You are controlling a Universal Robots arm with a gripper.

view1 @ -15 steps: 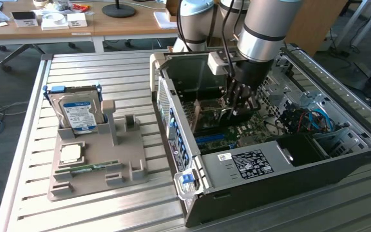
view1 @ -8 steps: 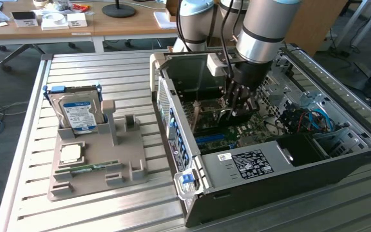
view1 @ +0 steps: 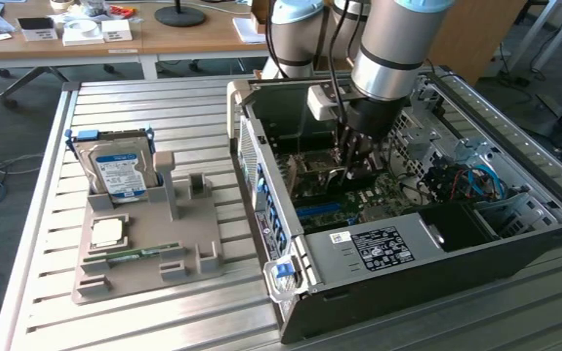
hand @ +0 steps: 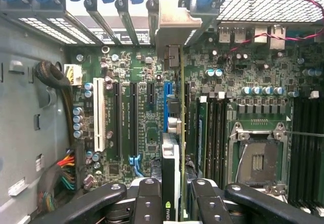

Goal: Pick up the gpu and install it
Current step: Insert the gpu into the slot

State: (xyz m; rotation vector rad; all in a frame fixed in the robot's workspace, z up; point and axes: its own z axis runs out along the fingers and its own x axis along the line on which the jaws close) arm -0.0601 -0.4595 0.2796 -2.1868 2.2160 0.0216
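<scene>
The gpu (hand: 171,150) is seen edge-on in the wrist view, with a thin green board, a dark cooler face and a silver end bracket (hand: 172,24). My gripper (hand: 174,196) is shut on it, one black finger on each side. The card hangs upright over the motherboard, right beside the blue slot (hand: 167,102), and its bracket reaches the rear slot openings. I cannot tell whether it sits in a slot. In the exterior view my gripper (view1: 354,157) reaches down into the open computer case (view1: 408,292), with the gpu (view1: 332,170) below it.
Outside the case, on the exterior view's left, a grey tray (view1: 193,267) holds a hard drive (view1: 120,172), a processor chip (view1: 107,232) and a memory stick (view1: 135,254). Inside the case are the processor socket (hand: 258,158), a white slot (hand: 98,115) and cable bundles (hand: 66,168).
</scene>
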